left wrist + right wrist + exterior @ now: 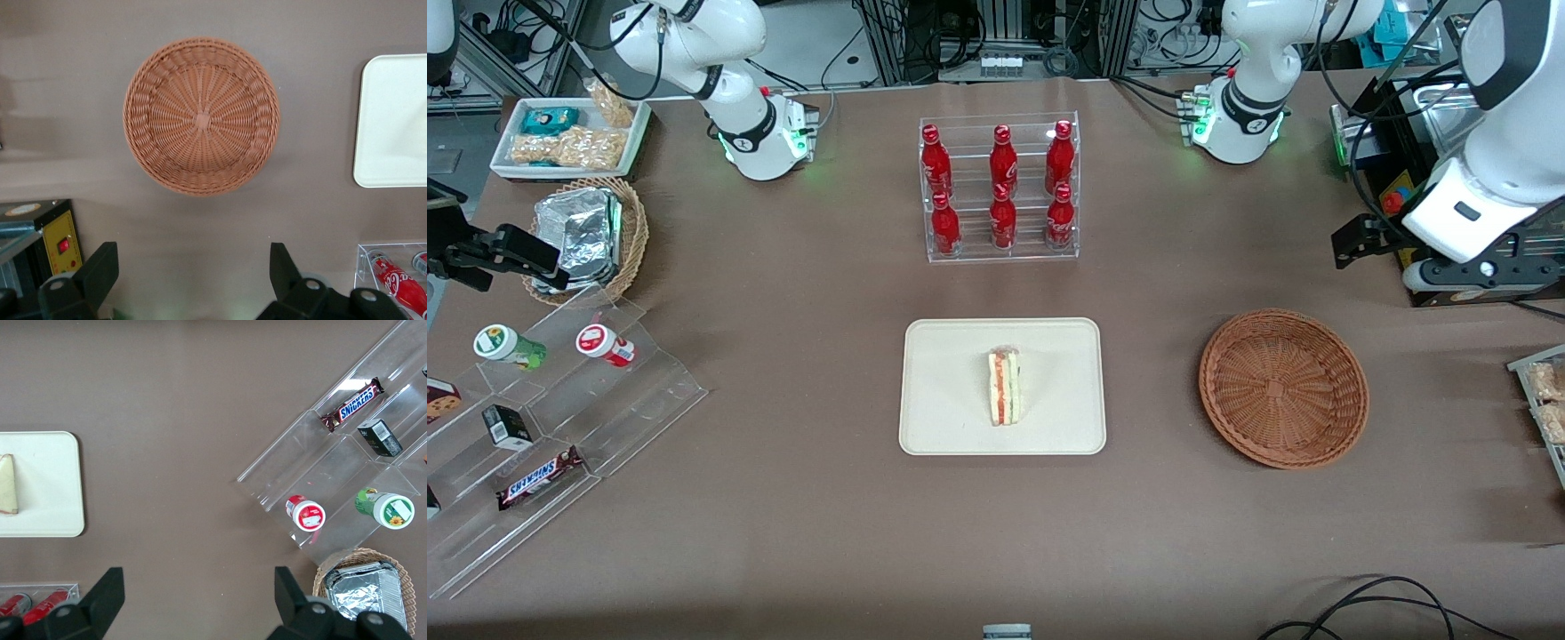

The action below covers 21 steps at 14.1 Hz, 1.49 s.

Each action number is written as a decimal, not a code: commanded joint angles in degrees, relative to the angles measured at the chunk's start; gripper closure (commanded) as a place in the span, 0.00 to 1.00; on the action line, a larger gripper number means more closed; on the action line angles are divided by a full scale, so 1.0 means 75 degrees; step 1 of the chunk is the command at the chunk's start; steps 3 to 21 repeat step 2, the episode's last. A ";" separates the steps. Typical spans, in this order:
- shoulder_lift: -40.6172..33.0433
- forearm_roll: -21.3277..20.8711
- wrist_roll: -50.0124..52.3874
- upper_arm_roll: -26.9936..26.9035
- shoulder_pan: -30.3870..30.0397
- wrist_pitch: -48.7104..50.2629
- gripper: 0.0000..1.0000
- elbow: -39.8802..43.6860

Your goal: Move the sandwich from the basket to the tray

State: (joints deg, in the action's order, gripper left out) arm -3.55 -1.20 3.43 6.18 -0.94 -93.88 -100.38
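You are looking at a robotics lab: a brown-covered table carries staged shop goods, with an acrylic rack of red bottles and a stepped acrylic snack display, while cables and equipment racks crowd the background. The working arm's gripper hangs above the table.

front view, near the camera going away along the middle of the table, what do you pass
tray with the sandwich on it → rack of red bottles. The open tool is off that line, above the empty basket.

We see gripper spread wide, high over basket. Bare table between basket and tray. Bottle rack stands at tray's 12 o'clock, well apart. Sandwich fills tray centre.
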 commanded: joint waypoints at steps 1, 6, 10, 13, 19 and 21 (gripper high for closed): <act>0.0063 0.0055 -0.0235 -0.0166 -0.0132 -0.0033 0.00 0.0271; 0.0063 0.0136 -0.0223 -0.0237 -0.0132 0.0002 0.00 0.0306; 0.0063 0.0136 -0.0223 -0.0237 -0.0132 0.0002 0.00 0.0306; 0.0063 0.0136 -0.0223 -0.0237 -0.0132 0.0002 0.00 0.0306; 0.0063 0.0136 -0.0223 -0.0237 -0.0132 0.0002 0.00 0.0306; 0.0063 0.0136 -0.0223 -0.0237 -0.0132 0.0002 0.00 0.0306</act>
